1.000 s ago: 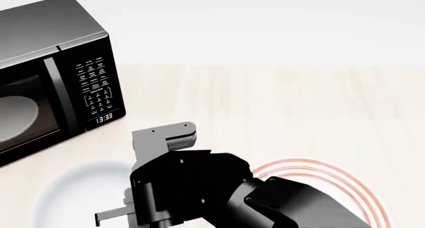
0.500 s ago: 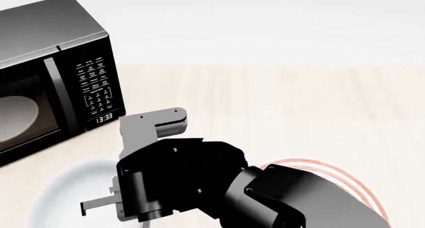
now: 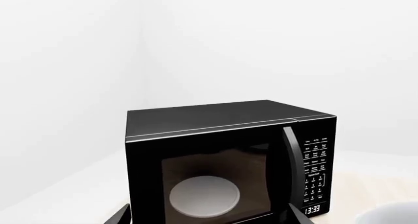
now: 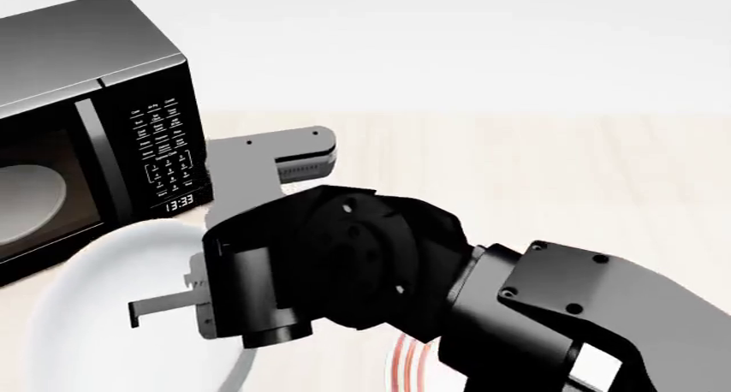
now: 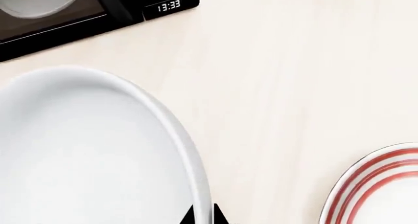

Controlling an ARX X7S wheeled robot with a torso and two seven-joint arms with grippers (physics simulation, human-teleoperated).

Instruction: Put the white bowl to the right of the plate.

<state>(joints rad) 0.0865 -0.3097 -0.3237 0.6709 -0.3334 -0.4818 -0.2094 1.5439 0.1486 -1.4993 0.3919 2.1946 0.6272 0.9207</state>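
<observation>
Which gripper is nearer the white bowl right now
Right. The right gripper straddles the white bowl at its rim; the left gripper faces the microwave, with the bowl off to its side.

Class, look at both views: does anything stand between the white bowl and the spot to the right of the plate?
Yes: the plate itself lies between the white bowl and that spot, with bare table between them. The right claw straddles the bowl's rim.

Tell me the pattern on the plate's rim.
Thin concentric red rings on white; the plate shows best in the right wrist view.
</observation>
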